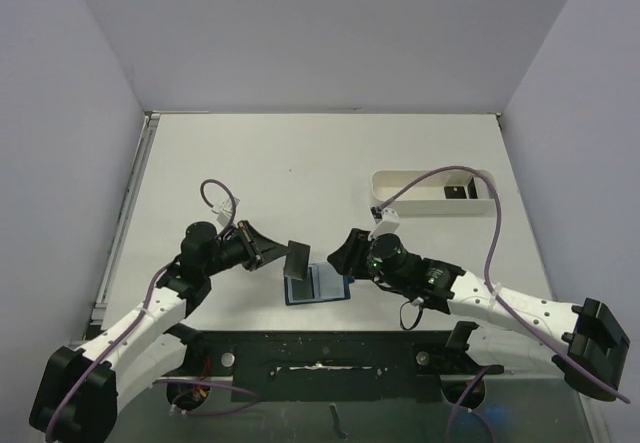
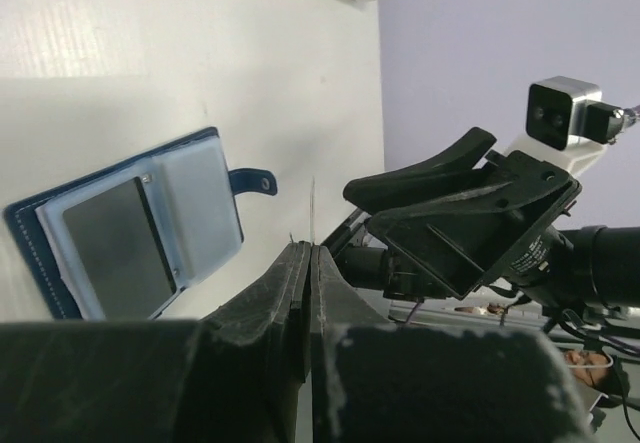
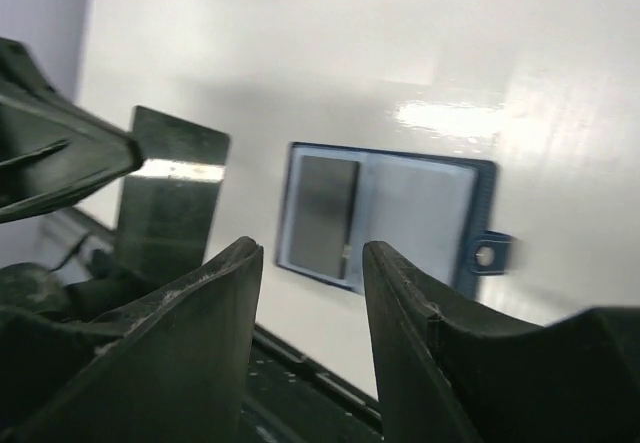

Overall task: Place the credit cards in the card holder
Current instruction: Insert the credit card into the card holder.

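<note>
one thin dark card [image 2: 118, 248] already sits in the open navy-blue folding wallet [image 1: 318, 285]; left fingers [image 2: 285, 298] pinch a second dark card [image 3: 170, 198], not yet slotted; right fingers [image 3: 200, 323] spread, empty.

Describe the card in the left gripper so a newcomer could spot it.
On the white table, find the open blue card holder at the middle of the near edge. At its left end, the left gripper pinches a dark card by one edge. It alone is held in the air; the other cards lie flat in the holder and the white tray.
</note>
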`<action>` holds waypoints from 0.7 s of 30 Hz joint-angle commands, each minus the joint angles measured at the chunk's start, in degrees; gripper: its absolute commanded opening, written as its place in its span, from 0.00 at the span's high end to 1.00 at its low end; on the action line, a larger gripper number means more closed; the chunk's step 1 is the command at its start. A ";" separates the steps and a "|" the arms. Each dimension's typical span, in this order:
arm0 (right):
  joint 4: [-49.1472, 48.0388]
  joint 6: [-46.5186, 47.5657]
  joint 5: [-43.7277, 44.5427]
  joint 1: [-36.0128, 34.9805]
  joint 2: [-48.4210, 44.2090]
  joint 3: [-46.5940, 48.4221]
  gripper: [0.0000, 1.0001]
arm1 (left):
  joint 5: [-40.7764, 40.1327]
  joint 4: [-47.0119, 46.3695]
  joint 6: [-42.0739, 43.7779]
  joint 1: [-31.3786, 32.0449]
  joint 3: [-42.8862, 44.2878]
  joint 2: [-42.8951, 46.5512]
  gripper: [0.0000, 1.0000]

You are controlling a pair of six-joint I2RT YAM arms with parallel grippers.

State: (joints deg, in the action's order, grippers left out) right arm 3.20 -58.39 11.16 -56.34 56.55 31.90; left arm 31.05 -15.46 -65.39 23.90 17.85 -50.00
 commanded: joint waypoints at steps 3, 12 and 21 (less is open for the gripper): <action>14.42 8.78 10.11 -0.17 8.04 9.47 0.55 | -2.33 -5.16 0.65 0.25 1.24 -3.79 1.00; 10.44 13.43 5.91 4.24 17.92 11.28 0.58 | -3.98 -15.77 -3.22 0.89 -2.71 -12.45 1.00; 3.76 13.80 -0.42 5.89 21.96 7.88 0.59 | -5.21 -20.43 -2.73 1.72 -4.32 -17.68 1.00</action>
State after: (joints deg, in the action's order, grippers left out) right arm 12.86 -45.36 13.85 -50.63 78.06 40.77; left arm 26.92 -28.03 -68.16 25.21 14.31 -66.46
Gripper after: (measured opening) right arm 0.410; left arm 0.006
